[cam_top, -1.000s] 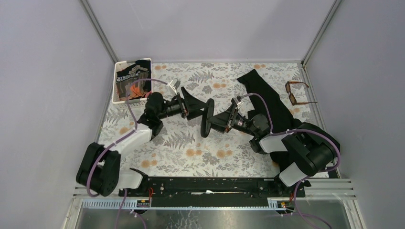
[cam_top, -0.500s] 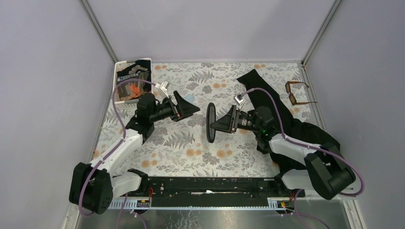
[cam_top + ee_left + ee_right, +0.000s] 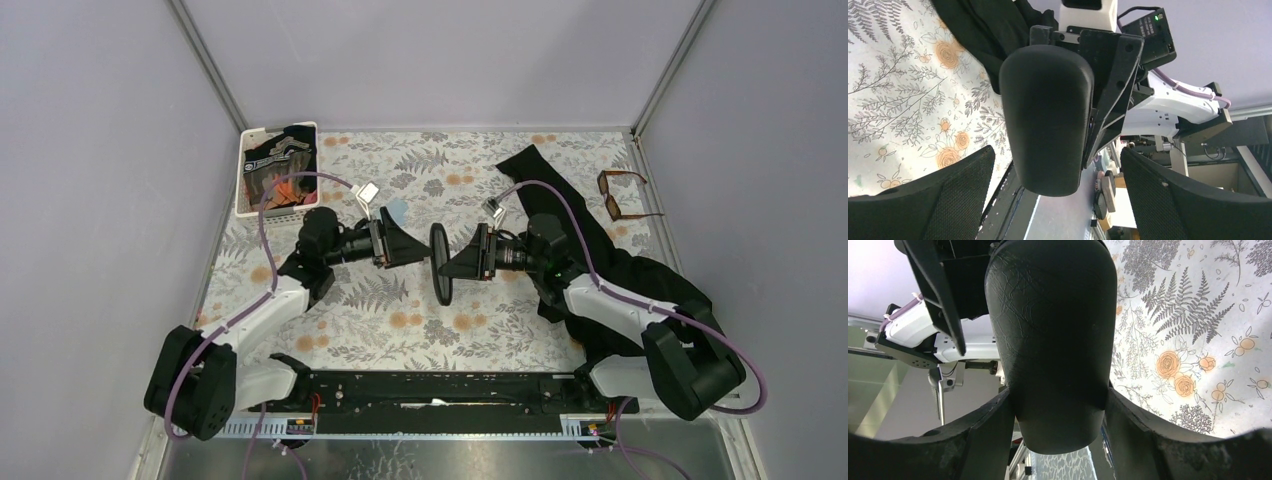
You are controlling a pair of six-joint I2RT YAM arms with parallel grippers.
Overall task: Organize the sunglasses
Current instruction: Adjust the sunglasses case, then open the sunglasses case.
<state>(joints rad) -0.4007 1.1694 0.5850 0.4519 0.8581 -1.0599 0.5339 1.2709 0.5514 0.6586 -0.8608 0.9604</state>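
Note:
The sunglasses (image 3: 622,195), amber-brown with dark lenses, lie at the table's far right by the wall, away from both arms. My right gripper (image 3: 450,263) is shut on a black oblong glasses case (image 3: 439,262) and holds it on edge above the middle of the table. In the right wrist view both fingers (image 3: 983,435) press the sides of the case (image 3: 1053,330). My left gripper (image 3: 422,250) faces the case from the left and is open. In the left wrist view the case (image 3: 1048,120) hangs between its wide-spread fingers (image 3: 948,200), which do not touch it.
A small light-blue cloth (image 3: 397,210) lies on the floral table behind the left gripper. A white basket (image 3: 245,180) with dark items stands at the back left. A black fabric (image 3: 570,215) sprawls along the right side under the right arm.
The left gripper drew back from the case, then came close to it again, still open. The right gripper turned the case from leaning one way to leaning slightly the other way and shifted it slightly.

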